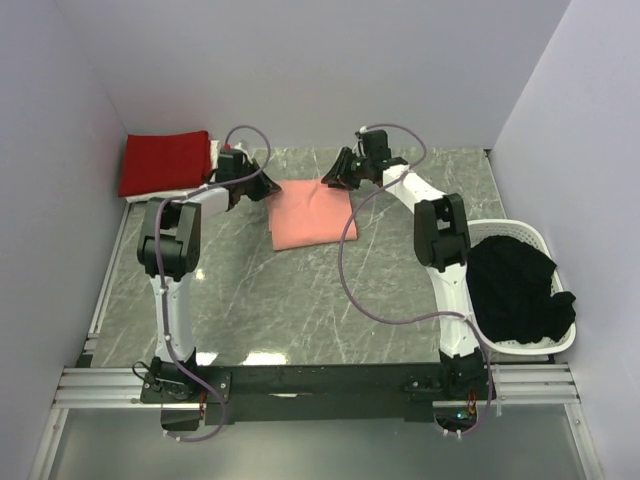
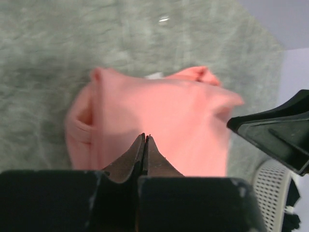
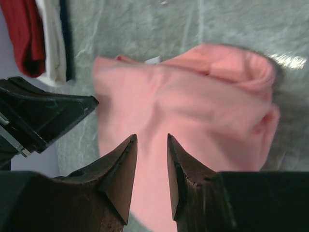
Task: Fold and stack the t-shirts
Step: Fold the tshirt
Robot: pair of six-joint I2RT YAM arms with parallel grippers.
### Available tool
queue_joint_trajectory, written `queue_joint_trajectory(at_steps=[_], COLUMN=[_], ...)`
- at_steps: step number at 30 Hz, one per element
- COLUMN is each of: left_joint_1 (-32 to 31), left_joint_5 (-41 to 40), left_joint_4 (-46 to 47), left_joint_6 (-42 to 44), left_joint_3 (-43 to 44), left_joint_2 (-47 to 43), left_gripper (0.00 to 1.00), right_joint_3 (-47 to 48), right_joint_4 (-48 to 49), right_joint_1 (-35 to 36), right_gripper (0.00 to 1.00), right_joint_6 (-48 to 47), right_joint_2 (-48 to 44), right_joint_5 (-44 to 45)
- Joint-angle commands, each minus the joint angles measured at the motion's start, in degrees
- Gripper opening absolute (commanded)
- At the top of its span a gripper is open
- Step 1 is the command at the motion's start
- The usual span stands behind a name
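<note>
Far-L corner of grey marbled table (image 1: 260, 300): deep red folded cloth t-shirt (image 1: 163, 160) sits on white cloth t-shirt (image 1: 214, 150), stack close to the wall. Next, left gripper (image 1: 262, 186) at L edge of salmon-pink soft cloth t-shirt (image 1: 310, 215), which lies folded, roughly square, mid-table toward the far side. Wrist view: its fingers (image 2: 130, 162) are pressed together, tips over the pink cloth; can't tell if any fabric is nipped btw them. Right gripper (image 1: 330, 178) is at shirt's far-R corner, fingers (image 3: 120, 169) spread a little, pink cloth showing through the gap, nothing pinched. Far R: black cloth t-shirt (image 1: 515, 290) heaped in white plastic slatted basket (image 1: 535, 232), partly over the rim.
</note>
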Motion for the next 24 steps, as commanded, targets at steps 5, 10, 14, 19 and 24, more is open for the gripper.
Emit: queue_joint_trajectory(at_steps=[5,10,14,19,24], left_joint_1=[1.9,2.5,2.7,2.7,2.9], left_joint_5=[0.4,0.6,1.3,-0.2,-3.1], left_joint_4=[-0.7,-0.7,-1.7,-5.5,-9.5], left_joint_6=[0.1,0.3,1.1,2.3,3.2], left_joint_3=[3.7,2.5,3.3,2.3,-1.3], left_joint_2=[5.9,5.0,2.6,-3.7,-9.3], left_gripper=[0.01,0.01,0.04,0.29,0.38], right_joint_3=[13.5,11.1,7.5,7.6,5.2], right_joint_4=[-1.3,1.1,3.6,2.2,1.5], right_joint_1=[-3.9,-5.4,-5.8,-5.9,-6.0], right_gripper=[0.38,0.38,0.38,0.42,0.57], right_joint_6=[5.8,9.5,10.3,8.1,6.3], right_joint_2=[11.6,11.7,8.9,5.3,-0.6], right_joint_5=[-3.9,-6.7,-8.5,-8.6,-7.9])
